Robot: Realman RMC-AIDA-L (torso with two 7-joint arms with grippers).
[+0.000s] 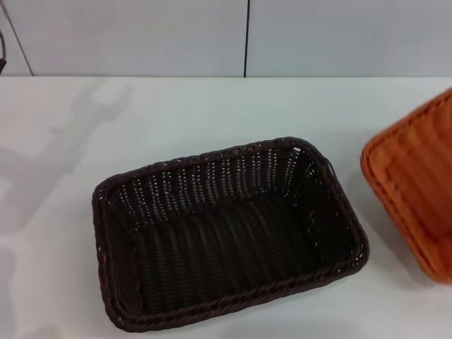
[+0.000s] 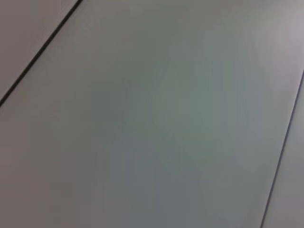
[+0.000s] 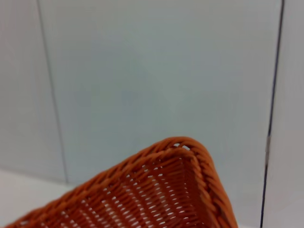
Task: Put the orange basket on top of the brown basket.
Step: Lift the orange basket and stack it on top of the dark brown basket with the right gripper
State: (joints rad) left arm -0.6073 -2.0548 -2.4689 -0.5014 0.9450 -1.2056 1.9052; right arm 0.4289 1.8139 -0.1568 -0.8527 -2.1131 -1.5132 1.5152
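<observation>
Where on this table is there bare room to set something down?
Bare table lies left of and behind the brown basket, up to the wall. The gap between it and the orange basket on the right is narrow. The brown basket's inside is empty.

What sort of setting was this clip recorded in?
Probably a lab or test bench rather than a home: a plain white table, bare pale wall panels with a dark seam behind, and only the brown basket and the orange basket set out.
</observation>
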